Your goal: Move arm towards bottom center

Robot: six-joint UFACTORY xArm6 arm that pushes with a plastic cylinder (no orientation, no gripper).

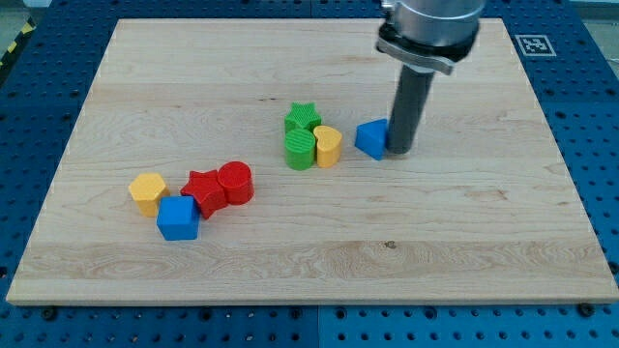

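My tip (402,150) rests on the board right of centre, touching the right side of a blue triangular block (370,139). To the view's left of that stand a yellow block (328,146), a green cylinder (301,150) and a green star (302,119), packed together. Further to the view's left lies a second cluster: a red cylinder (235,182), a red star (203,190), a blue cube (178,217) and a yellow hexagonal block (147,192). The rod rises to the arm's grey body (429,29) at the view's top.
The wooden board (319,271) lies on a blue perforated table (29,116). A black-and-white marker tag (532,44) sits at the board's top right corner.
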